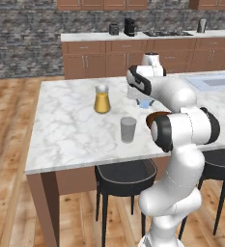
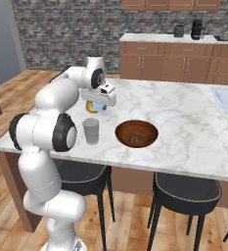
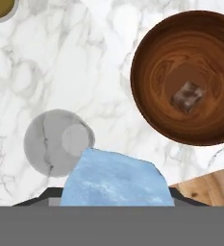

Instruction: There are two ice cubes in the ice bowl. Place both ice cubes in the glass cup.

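My gripper is shut on one pale blue ice cube, which hangs over the marble counter. It hovers just beside the glass cup, between the cup and the ice bowl. The second ice cube lies in the bottom of that dark brown bowl. From the left base view the held ice cube shows under the hand, behind the glass cup. In the right base view the gripper is above and behind the glass cup, left of the ice bowl.
A pitcher of orange liquid stands on the island behind and left of the cup. A sink is set in the far right of the counter. Black stools stand under the near edge.
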